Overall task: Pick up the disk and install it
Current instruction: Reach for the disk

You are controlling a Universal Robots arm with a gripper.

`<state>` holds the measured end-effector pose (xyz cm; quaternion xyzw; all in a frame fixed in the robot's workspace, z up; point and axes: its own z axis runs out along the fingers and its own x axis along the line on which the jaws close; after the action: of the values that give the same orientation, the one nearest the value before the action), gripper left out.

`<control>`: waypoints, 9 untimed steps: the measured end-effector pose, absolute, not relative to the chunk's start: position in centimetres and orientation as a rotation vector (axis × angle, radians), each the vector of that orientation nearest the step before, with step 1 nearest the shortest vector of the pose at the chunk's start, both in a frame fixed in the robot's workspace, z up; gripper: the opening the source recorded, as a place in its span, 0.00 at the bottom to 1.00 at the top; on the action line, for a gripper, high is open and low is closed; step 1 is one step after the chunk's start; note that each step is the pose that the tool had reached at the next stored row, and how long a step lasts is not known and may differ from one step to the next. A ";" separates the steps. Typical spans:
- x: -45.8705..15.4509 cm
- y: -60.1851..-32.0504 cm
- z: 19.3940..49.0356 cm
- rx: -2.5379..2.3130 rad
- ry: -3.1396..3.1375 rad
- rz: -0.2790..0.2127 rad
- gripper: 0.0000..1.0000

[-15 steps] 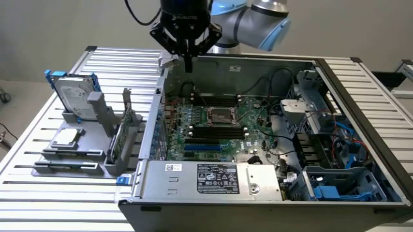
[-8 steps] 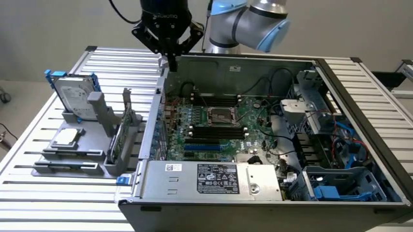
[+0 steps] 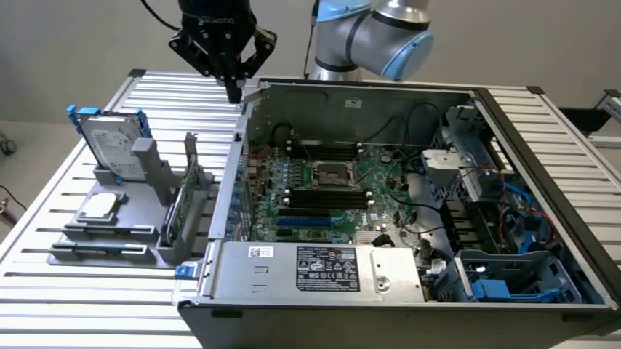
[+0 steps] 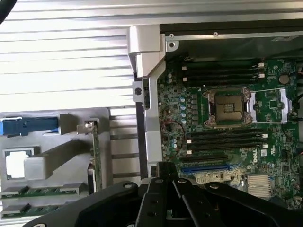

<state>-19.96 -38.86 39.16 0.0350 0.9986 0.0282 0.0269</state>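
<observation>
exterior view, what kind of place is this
Probably a robotics lab bench set up for computer assembly: an open PC case with its motherboard bare sits on a slatted metal table, a grey holder beside it carries the disk and other parts, and a robot arm stands behind.

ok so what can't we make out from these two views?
- Disk label text: exterior view, too small.
- Disk's lower edge: exterior view, sunk in the grey holder.
- Drive bay interior: exterior view, shadowed behind its own walls.
- Part of the motherboard: wrist view, covered by the gripper.
- Power supply label text: exterior view, too small.
</observation>
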 end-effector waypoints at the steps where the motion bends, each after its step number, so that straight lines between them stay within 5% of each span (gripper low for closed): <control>1: -20.4 -38.7 39.1 0.108 3.085 0.087 0.11; 9: -24.1 -37.3 39.1 0.108 3.085 0.087 0.11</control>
<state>-24.08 -37.34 39.05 0.0351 0.9986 0.0282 0.0269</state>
